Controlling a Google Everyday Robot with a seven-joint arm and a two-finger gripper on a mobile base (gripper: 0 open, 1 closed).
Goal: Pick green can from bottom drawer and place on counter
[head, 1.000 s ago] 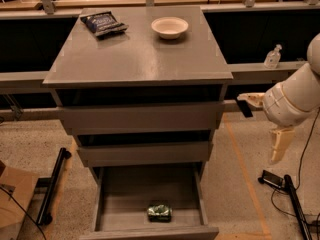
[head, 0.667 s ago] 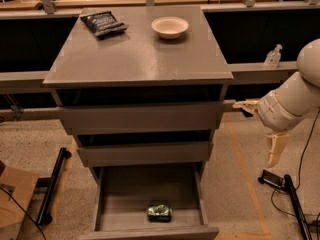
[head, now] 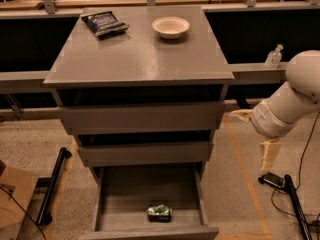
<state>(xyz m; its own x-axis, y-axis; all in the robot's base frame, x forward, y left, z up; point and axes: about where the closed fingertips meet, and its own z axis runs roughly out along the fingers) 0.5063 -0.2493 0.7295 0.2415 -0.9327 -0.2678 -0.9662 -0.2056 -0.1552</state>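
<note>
Can [head: 159, 211] sits in the open bottom drawer [head: 134, 185], at the middle of its front edge, seemingly on its side. Gripper [head: 269, 153] hangs beside the cabinet's right side, well apart, holding nothing; it is open. Descend from above, clearing the drawer's side walls. Counter [head: 142, 56] has bare room along its front edge. The drawer's front panel is cut off.

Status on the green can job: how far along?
Done: the bottom drawer stands pulled open. In hand: nothing gripped yet. The tool hangs to the right of the cabinet, well apart from the green can, which lies near the drawer's front. Left: reach in, grasp the can, lift it and set it on the counter, which holds a white bowl and a dark snack bag.
</note>
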